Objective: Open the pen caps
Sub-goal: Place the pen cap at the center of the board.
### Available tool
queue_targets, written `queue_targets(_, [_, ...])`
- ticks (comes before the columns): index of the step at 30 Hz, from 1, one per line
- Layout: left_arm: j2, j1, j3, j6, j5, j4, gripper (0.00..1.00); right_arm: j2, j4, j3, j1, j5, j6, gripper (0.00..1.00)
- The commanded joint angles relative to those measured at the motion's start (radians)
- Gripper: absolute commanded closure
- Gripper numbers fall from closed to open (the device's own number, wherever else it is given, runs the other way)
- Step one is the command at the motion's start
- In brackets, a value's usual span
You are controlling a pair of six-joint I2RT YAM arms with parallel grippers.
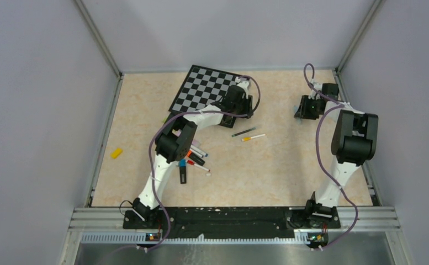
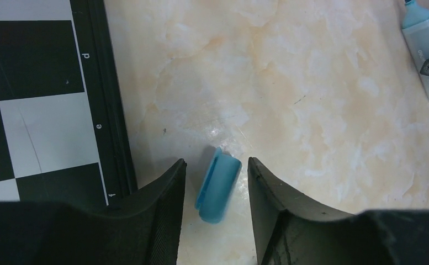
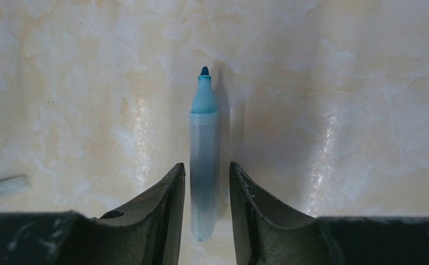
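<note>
Left gripper [image 2: 216, 161] parted astride cyan cap [image 2: 217, 185]; right gripper [image 3: 206, 164] parted astride uncapped pen [image 3: 204, 138].

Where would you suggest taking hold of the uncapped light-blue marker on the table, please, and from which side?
Take the marker by its straight barrel, from above, closing across its width. It lies flat with both long sides free, while the nib end tapers and might slip. The right pincer straddles that barrel, jaws open.
</note>
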Motion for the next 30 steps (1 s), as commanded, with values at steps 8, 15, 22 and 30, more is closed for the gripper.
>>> queue_targets(8, [-0.165,0.006,-0.02,0.075,-0.058,-0.044,0.47,-0.091,-0.023,0.003,-0.027,0.031,-0.034,0.54])
queue_targets(15, [-0.471,0.005,-0.313,0.113,-0.071,0.098,0.4,-0.263,-0.036,-0.087,-0.038,-0.001,-0.091,0.46])
queue_targets(22, [-0.86,0.008,-0.778,0.137,-0.072,0.321,0.09,-0.506,-0.136,-0.212,-0.038,-0.232,-0.226,0.44])
queue_targets(30, [-1.297,0.099,-1.216,-0.017,0.13,0.358,0.01,-0.736,-0.094,-0.425,0.0,-0.738,-0.411,0.44])
